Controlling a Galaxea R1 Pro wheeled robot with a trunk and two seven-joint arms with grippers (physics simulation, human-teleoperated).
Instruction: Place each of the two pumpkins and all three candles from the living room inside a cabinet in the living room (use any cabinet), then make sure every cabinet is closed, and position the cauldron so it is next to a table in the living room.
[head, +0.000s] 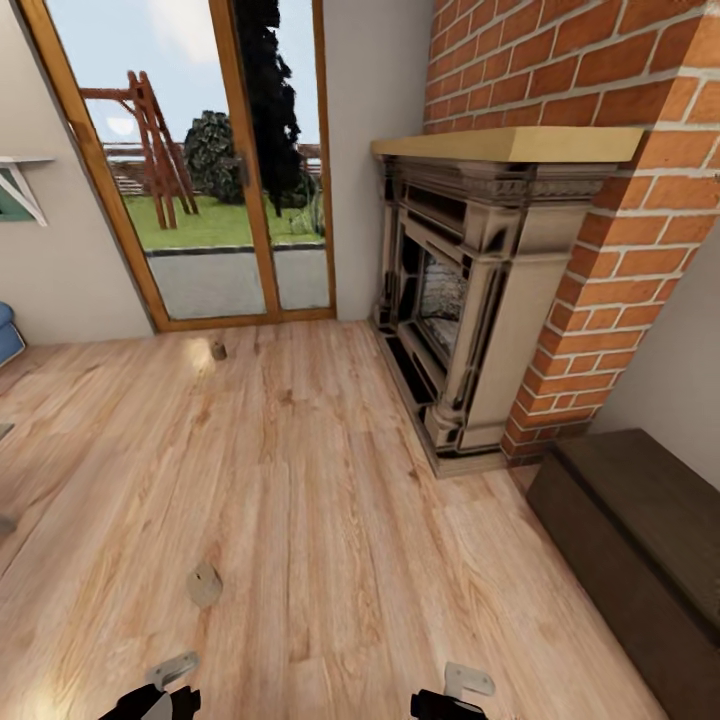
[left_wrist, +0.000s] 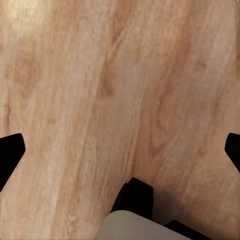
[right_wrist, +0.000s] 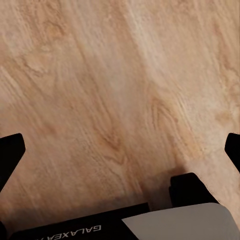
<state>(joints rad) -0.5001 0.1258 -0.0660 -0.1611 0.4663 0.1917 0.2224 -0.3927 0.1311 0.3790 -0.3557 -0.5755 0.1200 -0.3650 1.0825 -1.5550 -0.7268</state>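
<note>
Two beige candles stand on the wooden floor in the head view: one candle (head: 204, 585) close in front of my left arm, a second candle (head: 218, 349) far off near the glass door. The dark-brown cabinet (head: 640, 560) runs along the right wall beside the fireplace, its fronts shut. The pumpkins are out of view. My left gripper (left_wrist: 120, 152) hangs open over bare floor, its black fingertips (left_wrist: 11, 155) wide apart. My right gripper (right_wrist: 120, 152) is open too, with only floorboards between its fingertips (right_wrist: 10, 155).
An ornate grey fireplace (head: 470, 300) in a brick chimney (head: 600, 90) juts out at the right. A wood-framed glass door (head: 210, 170) fills the far wall. A blue seat edge (head: 8, 335) and a wall shelf (head: 20, 180) sit at the left.
</note>
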